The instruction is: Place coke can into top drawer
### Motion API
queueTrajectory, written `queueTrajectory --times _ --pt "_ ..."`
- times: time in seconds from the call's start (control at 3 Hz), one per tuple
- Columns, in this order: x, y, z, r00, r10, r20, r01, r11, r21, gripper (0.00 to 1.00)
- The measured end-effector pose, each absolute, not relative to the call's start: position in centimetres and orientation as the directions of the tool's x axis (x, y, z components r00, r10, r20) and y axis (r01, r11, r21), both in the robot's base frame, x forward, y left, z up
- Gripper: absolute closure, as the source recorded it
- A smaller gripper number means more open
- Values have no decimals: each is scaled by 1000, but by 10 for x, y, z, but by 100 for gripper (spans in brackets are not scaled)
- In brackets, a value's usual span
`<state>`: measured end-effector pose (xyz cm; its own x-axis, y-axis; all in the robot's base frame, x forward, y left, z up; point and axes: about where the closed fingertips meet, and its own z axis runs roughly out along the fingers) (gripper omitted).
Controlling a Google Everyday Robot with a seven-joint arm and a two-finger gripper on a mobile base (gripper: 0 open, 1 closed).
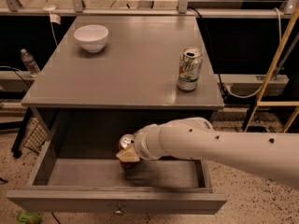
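The top drawer (117, 202) stands pulled out under the grey cabinet top, its flat front panel and small knob at the bottom of the view. The coke can (125, 143), red with a silver top, is upright inside the drawer near its middle. My gripper (128, 155) reaches in from the right on a white arm and is opening around the can, low over the drawer floor. The can's lower half is hidden behind the fingers.
A white-and-green soda can (189, 69) stands on the cabinet top (131, 73) at the right. A white bowl (91, 37) sits at its back left. A water bottle (29, 62) stands on the floor at left. Cables and a yellow frame are at right.
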<state>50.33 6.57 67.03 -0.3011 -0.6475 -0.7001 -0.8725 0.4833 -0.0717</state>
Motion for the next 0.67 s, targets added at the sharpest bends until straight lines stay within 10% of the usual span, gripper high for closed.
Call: queueTrajectory --times 0.67 --pt "503 67 673 -296 -649 -701 -874 481 -77 6"
